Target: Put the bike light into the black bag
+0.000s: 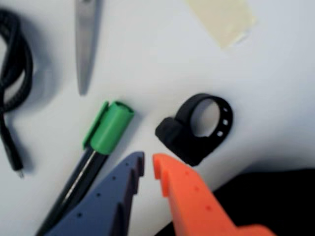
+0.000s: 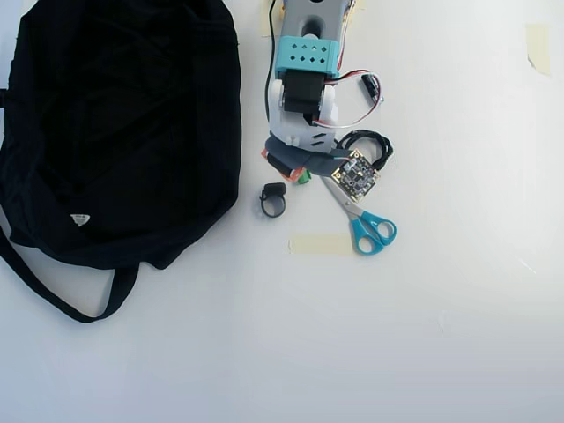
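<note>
Bike light lying free on the white table, between green marker and black bag. Gripper hovering just short, jaws slightly parted (holding nothing). Reaching stage; likely needing wider opening, then closing around the loop.

The bike light looks matt black rubbery plastic, the black bag soft cloth, the scissors dull metal.

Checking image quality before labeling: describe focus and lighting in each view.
Wrist view: soft overall, the hand and scissor blade blurred, the bike light casting a faint shadow. Overhead view: sharp, evenly bright, the black bag nearly without detail.
</note>
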`<state>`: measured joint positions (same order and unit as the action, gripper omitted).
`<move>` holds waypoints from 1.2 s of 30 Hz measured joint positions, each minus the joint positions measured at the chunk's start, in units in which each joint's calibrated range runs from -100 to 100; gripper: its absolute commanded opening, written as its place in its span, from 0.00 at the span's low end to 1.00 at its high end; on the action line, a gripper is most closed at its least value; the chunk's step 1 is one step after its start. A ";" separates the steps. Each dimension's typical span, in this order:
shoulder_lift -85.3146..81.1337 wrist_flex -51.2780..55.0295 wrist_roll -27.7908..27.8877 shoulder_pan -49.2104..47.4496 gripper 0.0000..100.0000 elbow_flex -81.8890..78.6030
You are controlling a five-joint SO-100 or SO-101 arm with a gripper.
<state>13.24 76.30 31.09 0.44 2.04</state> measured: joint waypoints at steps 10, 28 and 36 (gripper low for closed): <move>1.16 0.00 4.10 0.66 0.03 4.95; 3.57 0.00 -1.12 0.29 0.18 6.05; 7.56 0.00 -6.30 -0.88 0.18 9.98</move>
<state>20.80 76.30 24.79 -0.44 12.03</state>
